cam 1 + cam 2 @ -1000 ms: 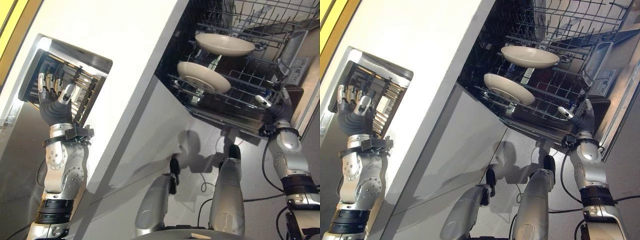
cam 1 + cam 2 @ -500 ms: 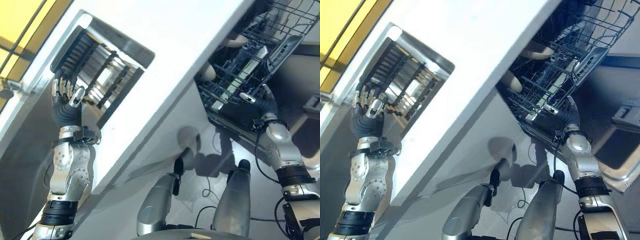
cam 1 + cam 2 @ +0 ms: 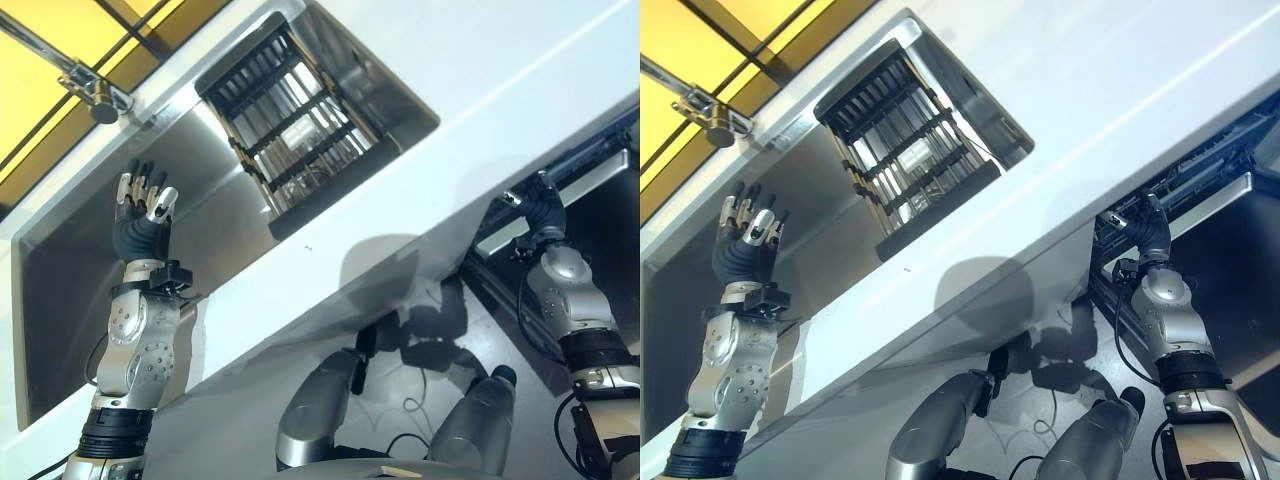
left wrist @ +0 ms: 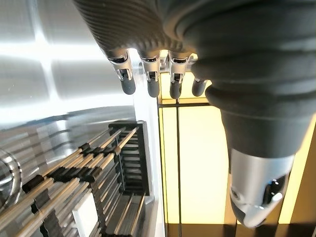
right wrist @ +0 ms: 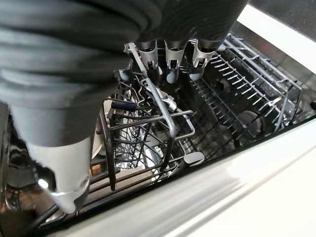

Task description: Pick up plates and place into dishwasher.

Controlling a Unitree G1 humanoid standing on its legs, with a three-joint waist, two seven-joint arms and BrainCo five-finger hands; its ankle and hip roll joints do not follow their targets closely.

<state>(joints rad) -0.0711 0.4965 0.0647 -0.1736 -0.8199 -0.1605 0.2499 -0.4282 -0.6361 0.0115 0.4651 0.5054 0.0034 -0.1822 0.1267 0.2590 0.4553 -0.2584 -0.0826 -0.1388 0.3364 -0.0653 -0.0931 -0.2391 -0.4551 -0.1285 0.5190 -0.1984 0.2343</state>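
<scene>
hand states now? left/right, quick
Left hand: open, fingers straight, raised over the sink, holding nothing.
Right hand: open, fingers relaxed, at the dishwasher rack, holding nothing.

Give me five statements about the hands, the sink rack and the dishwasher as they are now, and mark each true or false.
1. The left hand is raised over the sink with its fingers straight and holds nothing. True.
2. The left hand grips a plate. False: no plate is in it; its wrist view shows bare fingers above the dish rack.
3. The dish rack sits in the sink basin beside the white counter. True.
4. The right hand rests on the counter top. False: it is at the dishwasher rack, below the counter edge.
5. The faucet stands next to the right hand. False: it is at the far side of the sink, near the left hand.
</scene>
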